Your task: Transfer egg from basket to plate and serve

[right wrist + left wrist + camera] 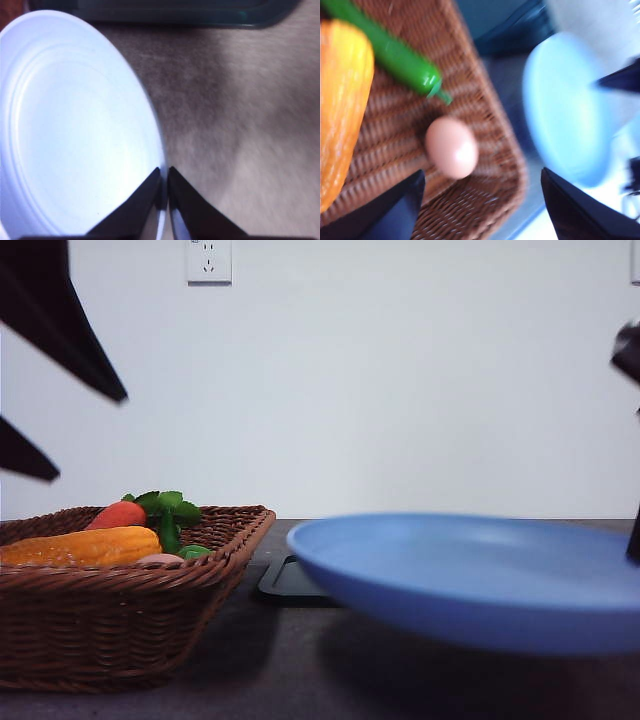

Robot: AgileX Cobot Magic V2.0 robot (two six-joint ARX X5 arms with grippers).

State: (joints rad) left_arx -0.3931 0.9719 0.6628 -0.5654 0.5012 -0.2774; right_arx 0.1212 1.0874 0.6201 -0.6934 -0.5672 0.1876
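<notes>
We see the egg (452,147) lying in the basket (485,130) beside the corn (342,105), under our left claw (482,210), whose fingers stand apart. Our right claw (164,200) is clamped on the plate (75,125) rim, right of the basket above the bench (240,125).

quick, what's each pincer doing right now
Left pincer: open, above the egg in the basket.
Right pincer: shut on the plate rim.

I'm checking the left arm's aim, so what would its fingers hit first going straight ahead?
Probably the small pinkish-brown egg lying in the brown wicker basket, between the open left gripper's fingers; depth is unclear.
</notes>
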